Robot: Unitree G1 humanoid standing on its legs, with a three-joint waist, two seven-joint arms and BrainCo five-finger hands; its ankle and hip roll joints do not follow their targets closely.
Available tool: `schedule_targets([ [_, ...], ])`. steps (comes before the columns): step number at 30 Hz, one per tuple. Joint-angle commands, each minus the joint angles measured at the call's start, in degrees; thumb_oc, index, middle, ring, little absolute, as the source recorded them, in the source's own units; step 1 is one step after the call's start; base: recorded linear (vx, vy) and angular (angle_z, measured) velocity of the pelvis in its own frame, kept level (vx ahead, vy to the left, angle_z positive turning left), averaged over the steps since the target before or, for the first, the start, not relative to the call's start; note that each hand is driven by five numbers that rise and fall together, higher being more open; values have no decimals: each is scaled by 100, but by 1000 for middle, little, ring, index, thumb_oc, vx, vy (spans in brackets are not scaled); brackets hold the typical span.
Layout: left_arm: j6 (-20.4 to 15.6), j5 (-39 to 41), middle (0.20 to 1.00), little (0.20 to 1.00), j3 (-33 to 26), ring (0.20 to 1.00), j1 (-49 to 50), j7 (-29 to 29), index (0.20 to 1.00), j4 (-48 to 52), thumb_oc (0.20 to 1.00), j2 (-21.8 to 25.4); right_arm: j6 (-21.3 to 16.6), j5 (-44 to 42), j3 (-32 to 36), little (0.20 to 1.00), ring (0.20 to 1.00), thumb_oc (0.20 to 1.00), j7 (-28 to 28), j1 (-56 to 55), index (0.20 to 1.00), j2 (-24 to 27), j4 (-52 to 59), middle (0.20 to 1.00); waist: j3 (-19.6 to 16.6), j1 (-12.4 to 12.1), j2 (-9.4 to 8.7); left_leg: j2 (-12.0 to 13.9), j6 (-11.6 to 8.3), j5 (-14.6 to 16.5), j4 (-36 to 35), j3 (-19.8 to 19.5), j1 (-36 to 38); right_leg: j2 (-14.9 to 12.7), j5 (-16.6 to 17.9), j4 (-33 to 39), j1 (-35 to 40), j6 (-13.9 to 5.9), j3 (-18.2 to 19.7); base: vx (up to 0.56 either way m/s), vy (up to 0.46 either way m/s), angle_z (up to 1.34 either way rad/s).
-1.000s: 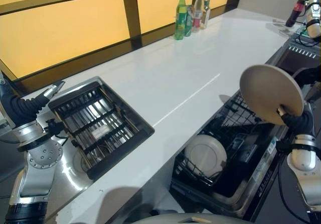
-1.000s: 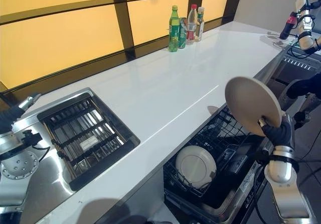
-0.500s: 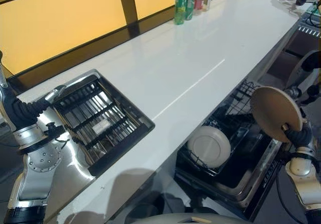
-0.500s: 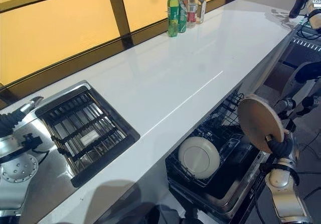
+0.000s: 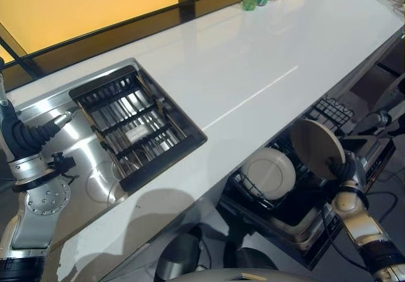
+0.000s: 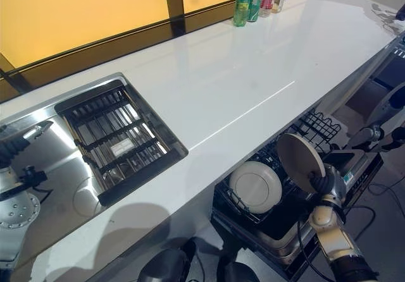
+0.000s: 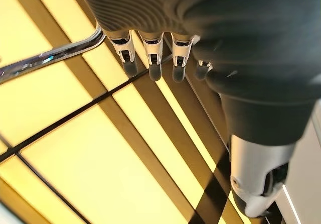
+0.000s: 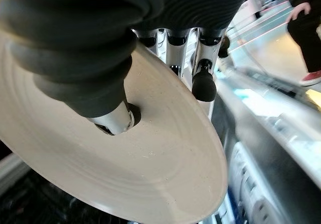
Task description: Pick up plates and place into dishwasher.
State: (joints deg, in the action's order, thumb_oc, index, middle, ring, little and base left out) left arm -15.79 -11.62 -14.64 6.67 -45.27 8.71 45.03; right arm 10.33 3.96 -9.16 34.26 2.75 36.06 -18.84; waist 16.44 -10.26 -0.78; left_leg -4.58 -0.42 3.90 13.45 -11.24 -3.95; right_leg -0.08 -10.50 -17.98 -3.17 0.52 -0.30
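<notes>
Plate (image 5: pixel 315 148) on edge; right hand (image 5: pixel 342 168)

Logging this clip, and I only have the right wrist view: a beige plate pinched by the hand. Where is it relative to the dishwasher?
Observer: The right hand holds the beige plate on edge over the pulled-out dishwasher rack.
Operator: Anything loaded in that rack?
Observer: Yes, a white plate stands in it, beside the held one.
Operator: And the other hand?
Observer: The left hand hangs with fingers straight, holding nothing, near the sink.
</notes>
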Motion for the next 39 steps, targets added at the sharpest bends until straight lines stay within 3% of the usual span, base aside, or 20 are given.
schedule_targets([
  [1,205,39,1000,1000,-173,1000,-162,-324,1000,46,1000,438,-184,374,-205,200,200,200,351,564,200,102,-15,200,70,42,-45,-169,419,337,564,-183,-436,-578,1492,917,-275,-1014,694,8,-285,-2],
  [5,253,9,1000,1000,-210,1000,-167,-529,1000,21,1000,613,-125,183,-459,200,200,200,642,635,200,291,-98,200,161,-172,-121,-104,219,476,874,-354,-903,-577,1396,1288,-135,-903,385,-33,-384,0],
  [10,250,95,1000,1000,6,1000,-635,-500,1000,-104,1000,904,204,-64,-729,200,200,200,1064,1022,200,594,-89,200,369,-309,-96,95,-28,403,850,-663,-1223,-323,1164,1322,-273,-640,16,11,-303,14],
  [16,278,231,1000,1000,122,1000,-927,-381,1000,-99,1000,1182,359,0,-855,200,200,200,1482,1374,200,846,-100,200,478,-375,-69,201,-175,320,761,-893,-1528,-60,1010,1365,-515,-410,-334,42,-230,19],
  [23,152,148,1000,1000,235,1000,-1210,-97,1000,-185,1000,1405,478,-208,-1056,200,200,200,1669,1489,200,834,-113,200,584,-443,-234,167,-276,425,1044,-1040,-1890,103,935,1333,-704,-275,-634,108,-219,19],
  [28,165,79,1000,1000,353,1000,-1409,40,1000,-256,1000,1465,572,-335,-1213,200,200,200,1616,1406,200,629,-200,200,614,-397,-286,208,-306,411,1029,-1029,-1965,110,955,1363,-802,-260,-739,74,-125,12],
  [32,221,2,1000,1000,464,1000,-1520,49,1000,-190,1000,1433,781,-794,-1344,200,200,200,1075,1360,200,470,-457,200,610,-352,-271,251,-328,363,892,-989,-1934,75,934,1391,-855,-253,-779,2,-47,3],
  [39,314,28,1000,1000,522,1000,-1657,377,1000,-133,1000,1399,725,-1186,-1360,200,200,200,434,1020,200,161,-1227,200,441,-323,-234,352,-362,366,763,-850,-1605,14,882,1462,-540,-254,-728,36,-10,-1],
])
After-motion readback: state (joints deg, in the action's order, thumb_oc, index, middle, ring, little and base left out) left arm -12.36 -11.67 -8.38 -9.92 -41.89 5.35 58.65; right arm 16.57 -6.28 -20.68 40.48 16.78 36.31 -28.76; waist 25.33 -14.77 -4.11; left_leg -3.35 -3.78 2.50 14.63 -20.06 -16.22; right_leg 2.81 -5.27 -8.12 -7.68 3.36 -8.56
